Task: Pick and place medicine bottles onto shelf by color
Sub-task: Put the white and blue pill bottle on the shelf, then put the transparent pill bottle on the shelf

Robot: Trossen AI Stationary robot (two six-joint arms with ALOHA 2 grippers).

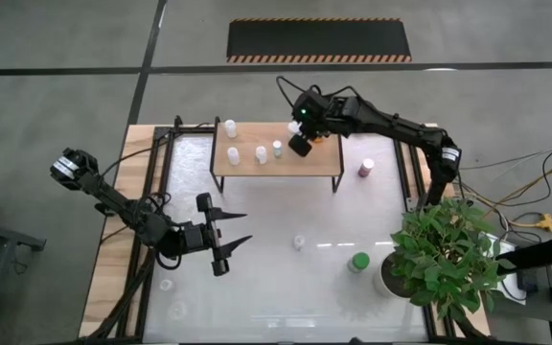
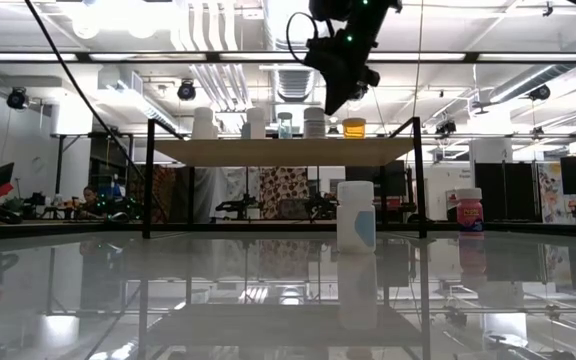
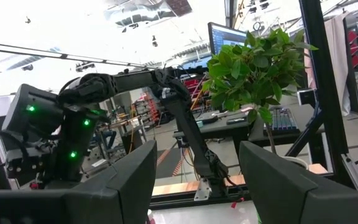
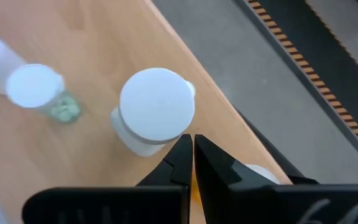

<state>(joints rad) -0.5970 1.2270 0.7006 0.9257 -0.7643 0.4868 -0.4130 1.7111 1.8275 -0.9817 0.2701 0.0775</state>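
The shelf point(image 1: 276, 171), a light-wood board on thin black legs, stands at the table's far middle. Several pale-capped medicine bottles stand upright on it, among them a white one point(image 4: 157, 109), a clear one with green pills point(image 4: 39, 90) and an orange one point(image 2: 353, 127). My right gripper point(image 4: 192, 146) is shut and empty, hanging just above the shelf's right part next to the white bottle's cap. My left gripper point(image 1: 233, 230) hovers open and empty over the table's left middle. A white bottle point(image 2: 355, 215), a pink-maroon one point(image 1: 365, 169) and a green one point(image 1: 358, 262) stand on the tabletop.
A potted green plant point(image 1: 439, 251) fills the table's near right corner, close to the green bottle. A small pale bottle point(image 1: 299, 242) stands mid-table, in front of the shelf. Bare white tabletop lies between my left gripper and the shelf.
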